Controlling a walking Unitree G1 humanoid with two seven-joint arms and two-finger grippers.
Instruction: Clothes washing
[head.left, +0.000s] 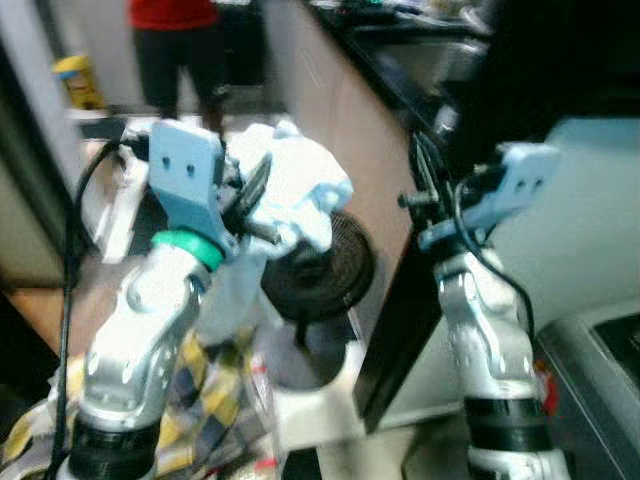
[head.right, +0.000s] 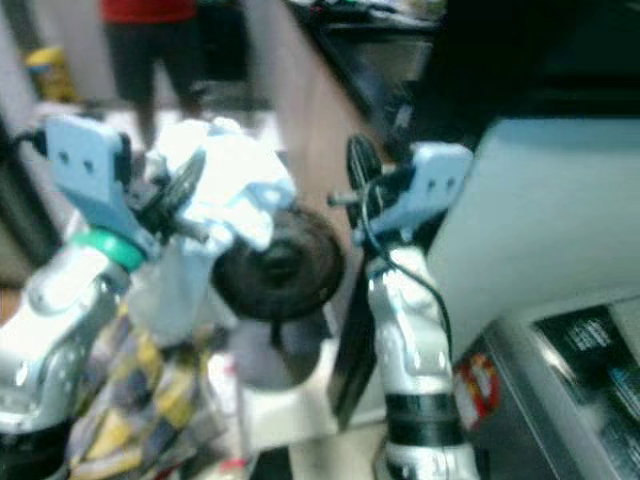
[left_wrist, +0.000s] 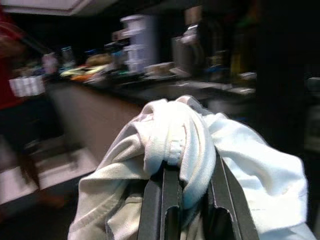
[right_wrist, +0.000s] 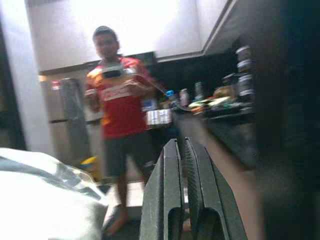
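Your left gripper (left_wrist: 186, 200) is clamped on a white garment (left_wrist: 200, 150), lifted. Right gripper (right_wrist: 184, 165) closed, empty. Loading looks barely begun; patterned clothes (head.left: 205, 400) lie below.

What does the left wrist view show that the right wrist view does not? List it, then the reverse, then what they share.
Left wrist view alone: the white garment bunched between the left gripper fingers. Right wrist view alone: the right gripper, fingers pressed together and holding nothing, with a person in a red shirt standing ahead. Shared: the dark, cluttered kitchen counter in the background.
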